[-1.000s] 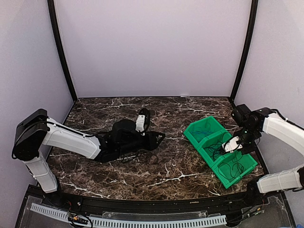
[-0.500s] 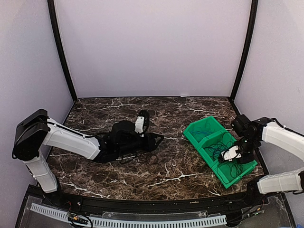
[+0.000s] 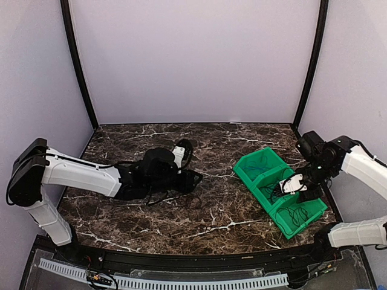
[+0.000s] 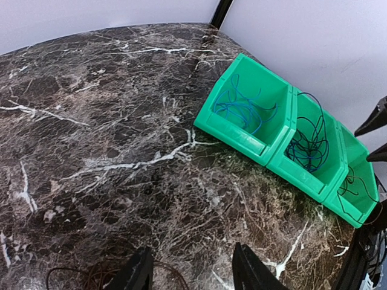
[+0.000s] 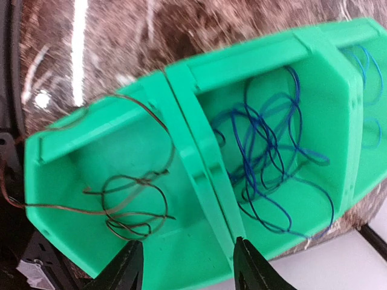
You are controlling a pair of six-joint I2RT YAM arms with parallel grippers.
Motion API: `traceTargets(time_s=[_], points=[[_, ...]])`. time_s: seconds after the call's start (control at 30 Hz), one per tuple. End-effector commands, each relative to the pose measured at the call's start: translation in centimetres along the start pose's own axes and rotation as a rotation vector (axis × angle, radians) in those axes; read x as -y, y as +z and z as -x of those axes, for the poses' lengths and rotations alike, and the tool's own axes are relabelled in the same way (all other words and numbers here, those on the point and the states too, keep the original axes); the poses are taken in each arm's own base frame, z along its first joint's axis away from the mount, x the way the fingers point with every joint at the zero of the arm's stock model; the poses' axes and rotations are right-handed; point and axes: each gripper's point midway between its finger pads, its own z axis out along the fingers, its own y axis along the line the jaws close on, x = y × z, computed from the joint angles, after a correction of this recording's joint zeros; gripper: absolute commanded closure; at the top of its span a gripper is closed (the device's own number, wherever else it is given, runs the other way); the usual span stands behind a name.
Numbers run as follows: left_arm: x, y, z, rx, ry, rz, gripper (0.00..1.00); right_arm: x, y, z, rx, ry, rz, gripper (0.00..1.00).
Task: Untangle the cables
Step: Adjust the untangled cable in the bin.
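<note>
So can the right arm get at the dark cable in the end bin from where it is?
Probably yes. The right gripper hangs open just above the green bins, and the dark cable lies uncovered in the open-topped end bin. Nothing looks in the way.

left wrist view: brown cable [image 4: 84,270] loop cut by bottom edge. right wrist view: blurred; green bin [image 5: 199,151] far compartment cropped at right edge. top view: cables [image 3: 296,215] in green bin too small to separate.
</note>
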Motion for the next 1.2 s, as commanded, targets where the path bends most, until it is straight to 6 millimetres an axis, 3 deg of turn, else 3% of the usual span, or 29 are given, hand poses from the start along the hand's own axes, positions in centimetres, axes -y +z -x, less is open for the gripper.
traceTargets(time_s=[0.0, 0.13, 0.37, 0.5, 0.67, 0.87, 1.0, 1.17], points=[[-2.7, -1.6, 0.3, -0.081, 0.068, 0.169, 0.5, -3.6, -1.3, 5.1, 0.191, -0.028, 0.167, 0.47], [-4.1, -1.8, -0.8, -0.133, 0.094, 0.241, 0.49, -6.6, -2.6, 7.5, 0.284, -0.097, 0.309, 0.43], [-5.0, -1.3, -1.2, -0.142, 0.107, 0.289, 0.48, -10.4, 0.3, 4.8, 0.069, -0.173, 0.352, 0.38], [-5.2, -0.8, -1.0, -0.14, 0.115, 0.306, 0.48, -11.0, 0.1, 5.4, 0.073, -0.175, 0.362, 0.38], [-5.5, -0.6, -1.2, -0.141, 0.123, 0.322, 0.48, -10.9, 1.0, 4.1, -0.015, -0.209, 0.348, 0.38], [-5.9, -0.7, -1.3, -0.143, 0.134, 0.337, 0.48, -10.5, 1.5, 3.5, -0.072, -0.217, 0.345, 0.68], [-5.8, -0.6, -1.5, -0.145, 0.13, 0.331, 0.48, -9.7, 1.0, 4.0, -0.06, -0.204, 0.323, 1.0], [-5.9, -0.8, -1.6, -0.148, 0.13, 0.333, 0.48, -8.0, 1.0, 2.9, -0.109, -0.193, 0.269, 1.0]])
